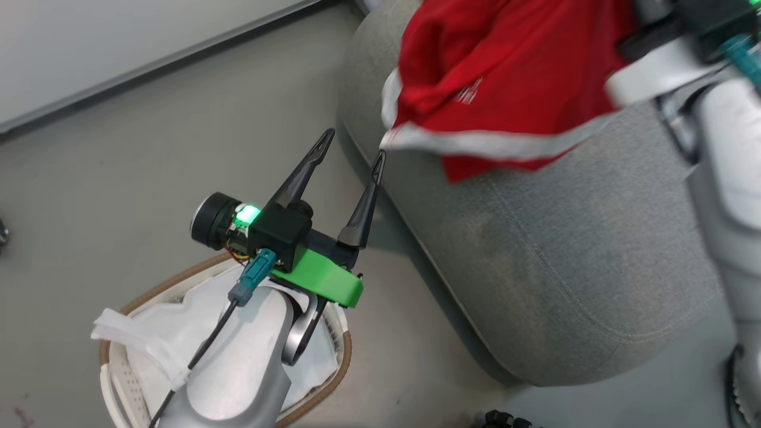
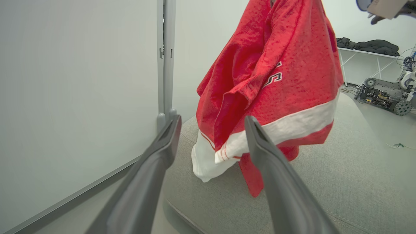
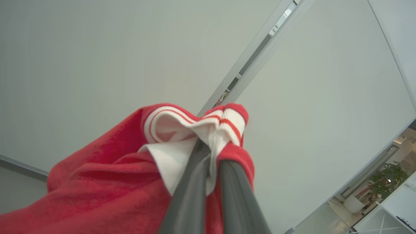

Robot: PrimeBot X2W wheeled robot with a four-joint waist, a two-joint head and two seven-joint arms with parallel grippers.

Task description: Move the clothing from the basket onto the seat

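Over the seat [image 1: 565, 267], my right gripper [image 3: 210, 156] is pinching a white-banded fold of the clothing [image 1: 505, 77] between nearly touching fingers; the red fabric is hanging from it, its lower hem draping just above or onto the seat, I cannot tell which; down at lower left in my head view, the left gripper [image 1: 354, 147] is hovering with fingers spread apart and holding nothing, above the basket [image 1: 346, 356]; the white liner [image 1: 172, 321] is lying bunched inside it.
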